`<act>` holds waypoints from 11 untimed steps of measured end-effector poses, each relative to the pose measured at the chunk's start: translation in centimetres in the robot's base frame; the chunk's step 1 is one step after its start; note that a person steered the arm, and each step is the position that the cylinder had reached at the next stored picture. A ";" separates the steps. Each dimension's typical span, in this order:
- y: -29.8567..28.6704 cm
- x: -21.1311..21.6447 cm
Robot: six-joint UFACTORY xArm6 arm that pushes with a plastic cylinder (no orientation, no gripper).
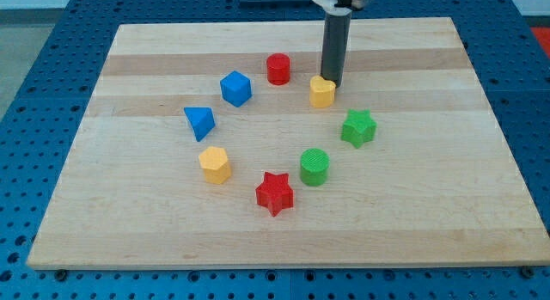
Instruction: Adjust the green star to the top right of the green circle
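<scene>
The green star [358, 127] lies right of the board's middle. The green circle [314, 166] lies below and to the left of it, a short gap apart. My tip [332, 83] stands near the view's top, right beside the top right edge of a yellow heart-shaped block [321, 92], above and left of the green star. The rod rises straight up out of the view's top.
A red cylinder [278, 69], a blue cube [235, 88], a blue triangle [199, 122], a yellow hexagon [215, 164] and a red star [275, 193] form a ring with the others on the wooden board [430, 214].
</scene>
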State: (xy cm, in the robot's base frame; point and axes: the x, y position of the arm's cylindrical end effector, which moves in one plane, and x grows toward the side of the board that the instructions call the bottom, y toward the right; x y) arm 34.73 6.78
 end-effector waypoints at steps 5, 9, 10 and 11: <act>7.5 9.0; 6.3 14.0; 5.1 13.4; 3.8 13.4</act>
State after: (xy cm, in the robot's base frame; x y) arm 48.09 10.59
